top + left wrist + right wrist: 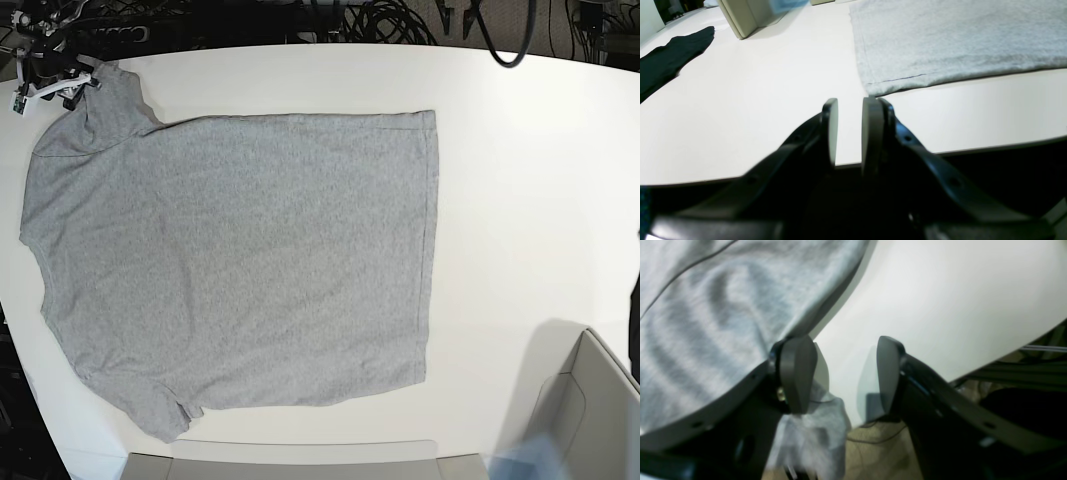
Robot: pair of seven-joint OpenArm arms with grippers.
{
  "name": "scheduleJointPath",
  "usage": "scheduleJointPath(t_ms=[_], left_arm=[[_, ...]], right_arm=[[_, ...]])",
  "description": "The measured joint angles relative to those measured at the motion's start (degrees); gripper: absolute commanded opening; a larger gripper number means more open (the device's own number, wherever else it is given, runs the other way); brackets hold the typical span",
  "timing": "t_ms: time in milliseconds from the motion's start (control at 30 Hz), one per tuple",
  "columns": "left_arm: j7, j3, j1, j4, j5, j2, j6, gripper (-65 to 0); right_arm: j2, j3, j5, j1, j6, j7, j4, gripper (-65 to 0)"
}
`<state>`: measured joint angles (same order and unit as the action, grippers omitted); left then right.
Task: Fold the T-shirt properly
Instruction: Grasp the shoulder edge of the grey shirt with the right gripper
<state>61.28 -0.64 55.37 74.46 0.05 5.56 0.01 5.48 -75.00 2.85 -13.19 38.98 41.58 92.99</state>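
T-shirt [240,260]: heather-grey, spread flat on white table [530,180]. Left gripper [850,131]: jaws parted, empty, the shirt's hemmed corner just beyond the right-hand jaw tip. Right gripper [845,373]: jaws apart, holding nothing, grey fabric draped against the left-hand jaw's outer side.

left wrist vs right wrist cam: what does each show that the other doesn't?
Left wrist only: the left gripper, jaws a little apart with nothing between them, hovering off a hemmed corner of the T-shirt; a black garment at the far left; a beige bin.

Right wrist only: the right gripper, jaws wide open, with grey cloth bunched beside one finger and hanging past the table edge; floor and cables below.

Both: the grey T-shirt and the white table.
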Motion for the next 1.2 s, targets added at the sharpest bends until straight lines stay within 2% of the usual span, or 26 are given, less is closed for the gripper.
scheduleJointPath(t_ms=[200, 500, 600, 967, 1100, 1200], left_arm=[[0.0, 0.0, 0.0, 0.0, 0.0, 0.0, 0.0, -51.4], [0.0, 0.0, 0.0, 0.0, 0.0, 0.0, 0.0, -51.4], [0.0, 0.0, 0.0, -0.1, 0.0, 0.1, 0.0, -51.4], [0.0, 0.0, -0.1, -0.1, 0.2, 0.0, 0.0, -51.4], [0.0, 0.0, -0.2, -0.1, 0.0, 0.0, 0.0, -51.4], [0.0, 0.0, -0.1, -0.1, 0.0, 0.0, 0.0, -51.4]], right_arm=[[2.4, 0.0, -0.7, -0.9, 0.0, 0.7, 2.6, -33.9], [3.6, -1.8, -1.2, -0.8, 0.2, 3.1, 6.9, -33.9], [3.3, -4.8, -1.6, 0.5, 0.2, 3.5, 9.1, -33.9], [3.7, -4.3, -1.8, 2.4, 0.2, 3.5, 11.3, -33.9], [3.7, -4.1, -1.8, 2.5, 0.2, 11.3, 11.2, -33.9], [3.6, -2.9, -1.9, 2.2, 0.2, 12.7, 11.2, -33.9]])
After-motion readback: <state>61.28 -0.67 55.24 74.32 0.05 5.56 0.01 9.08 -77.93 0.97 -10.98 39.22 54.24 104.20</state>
